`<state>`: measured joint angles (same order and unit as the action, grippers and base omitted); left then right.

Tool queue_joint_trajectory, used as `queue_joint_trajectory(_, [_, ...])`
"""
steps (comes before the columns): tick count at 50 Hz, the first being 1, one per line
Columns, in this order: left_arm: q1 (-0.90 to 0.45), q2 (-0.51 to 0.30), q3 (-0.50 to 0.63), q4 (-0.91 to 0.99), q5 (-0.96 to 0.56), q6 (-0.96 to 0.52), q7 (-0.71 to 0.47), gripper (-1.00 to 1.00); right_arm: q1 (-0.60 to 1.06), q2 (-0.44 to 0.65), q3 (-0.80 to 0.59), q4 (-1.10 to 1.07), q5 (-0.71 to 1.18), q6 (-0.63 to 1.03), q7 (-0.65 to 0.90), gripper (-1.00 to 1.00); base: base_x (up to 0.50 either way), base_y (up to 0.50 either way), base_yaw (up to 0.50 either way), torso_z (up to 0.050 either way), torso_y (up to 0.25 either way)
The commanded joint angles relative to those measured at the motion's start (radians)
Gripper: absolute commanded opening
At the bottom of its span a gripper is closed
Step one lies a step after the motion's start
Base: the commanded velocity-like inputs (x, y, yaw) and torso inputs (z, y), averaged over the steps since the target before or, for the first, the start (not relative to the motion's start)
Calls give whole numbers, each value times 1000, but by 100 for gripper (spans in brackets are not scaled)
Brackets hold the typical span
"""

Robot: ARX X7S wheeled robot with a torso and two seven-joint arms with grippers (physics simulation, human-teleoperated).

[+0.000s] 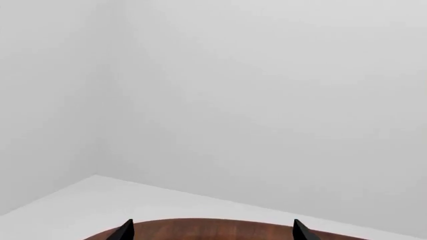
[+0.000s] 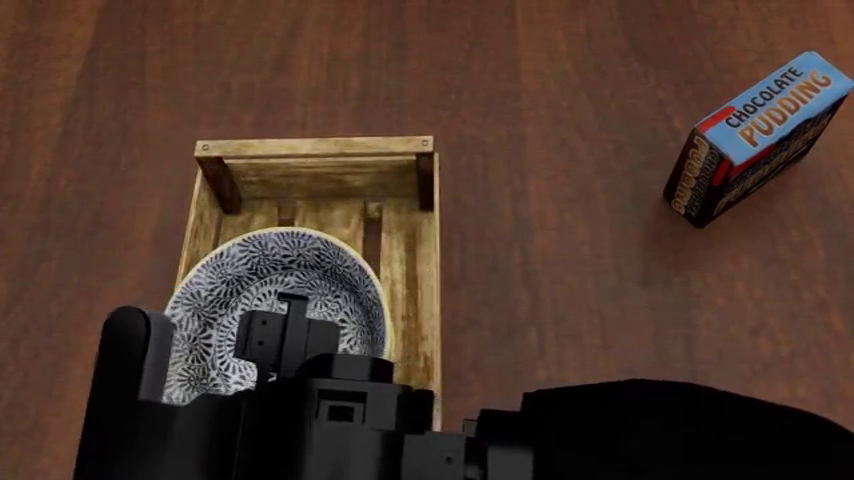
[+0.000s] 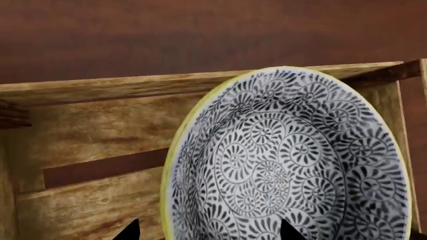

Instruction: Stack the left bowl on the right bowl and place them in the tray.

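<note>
Bowl: we see one patterned, yellow-rimmed bowl lying inside the tray, directly ahead of our right fingers; whether a second bowl sits under it we cannot tell.
Right fingers: spread apart, grasping nothing, tips at the bowl's near rim.
Left fingers: parted, released, above the table edge.
Pudding box: well apart from the tray, on the table.

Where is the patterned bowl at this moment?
In the head view, the patterned bowl lies inside the wooden tray, at its near end, left of the pudding box.
</note>
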<state>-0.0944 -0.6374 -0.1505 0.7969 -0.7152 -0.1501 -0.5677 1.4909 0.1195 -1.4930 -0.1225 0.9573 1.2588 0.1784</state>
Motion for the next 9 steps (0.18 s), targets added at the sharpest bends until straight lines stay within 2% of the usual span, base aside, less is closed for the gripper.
queue_joint_trajectory(1, [3, -4, -7, 6, -7, 0, -6, 100, 13, 7, 50, -79, 50, 62, 70, 100, 0, 0, 0, 0, 0])
queue_joint_trajectory(9, [5, -5, -9, 6, -9, 2, -7, 100, 16, 18, 109, -130, 101, 109, 139, 100, 0, 0, 0, 0, 0])
